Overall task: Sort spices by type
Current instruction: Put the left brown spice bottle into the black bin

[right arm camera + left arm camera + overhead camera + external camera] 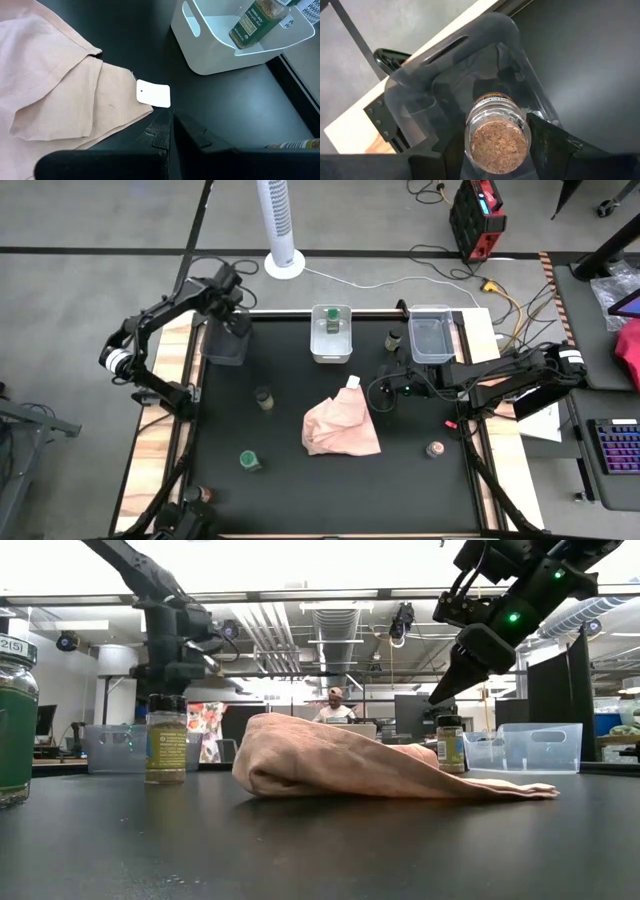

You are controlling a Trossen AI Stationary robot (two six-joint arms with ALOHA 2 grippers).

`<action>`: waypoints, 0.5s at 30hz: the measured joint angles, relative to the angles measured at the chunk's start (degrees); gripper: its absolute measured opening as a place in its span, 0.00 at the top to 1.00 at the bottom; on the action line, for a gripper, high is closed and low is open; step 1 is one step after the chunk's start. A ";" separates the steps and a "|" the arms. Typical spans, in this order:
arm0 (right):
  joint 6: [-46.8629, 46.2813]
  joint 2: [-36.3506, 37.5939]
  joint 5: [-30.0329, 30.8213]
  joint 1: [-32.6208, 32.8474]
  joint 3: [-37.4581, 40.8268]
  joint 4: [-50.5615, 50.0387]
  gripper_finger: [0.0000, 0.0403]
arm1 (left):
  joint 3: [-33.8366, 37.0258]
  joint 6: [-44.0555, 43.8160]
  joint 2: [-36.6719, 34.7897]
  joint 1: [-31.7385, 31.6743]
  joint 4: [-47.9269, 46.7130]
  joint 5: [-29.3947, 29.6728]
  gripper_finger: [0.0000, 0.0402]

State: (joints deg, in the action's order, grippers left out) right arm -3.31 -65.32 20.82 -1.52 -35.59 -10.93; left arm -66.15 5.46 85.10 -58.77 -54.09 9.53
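Left wrist view, your item one: left gripper (495, 150) pinching a tan-filled spice jar (496, 136) base-up, long axis vertical, directly over the clear bin (447, 70) at the far-left table edge — right gripper (170, 135) pressed together, empty, beside the pink cloth (55, 95).

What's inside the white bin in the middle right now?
The white bin holds at least two spice jars, one green-lidded, lying tilted against the far wall. The rest of its floor looks bare; the near wall hides a strip of it in the right wrist view.
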 joint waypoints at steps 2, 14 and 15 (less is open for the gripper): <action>0.02 -0.02 0.00 0.00 0.00 0.14 0.97 | 0.82 -0.90 -0.02 -0.14 1.01 -0.01 0.59; 0.30 0.00 0.02 0.00 0.00 0.17 0.97 | 4.04 -4.00 -0.04 -0.39 2.69 -0.04 0.59; 0.32 0.00 0.01 0.00 0.00 0.18 0.97 | 4.61 -4.16 -0.04 -0.39 2.90 -0.01 0.59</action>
State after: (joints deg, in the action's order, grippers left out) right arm -2.98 -65.32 20.83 -1.52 -35.59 -10.75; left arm -61.54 1.30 85.06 -59.16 -51.19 9.52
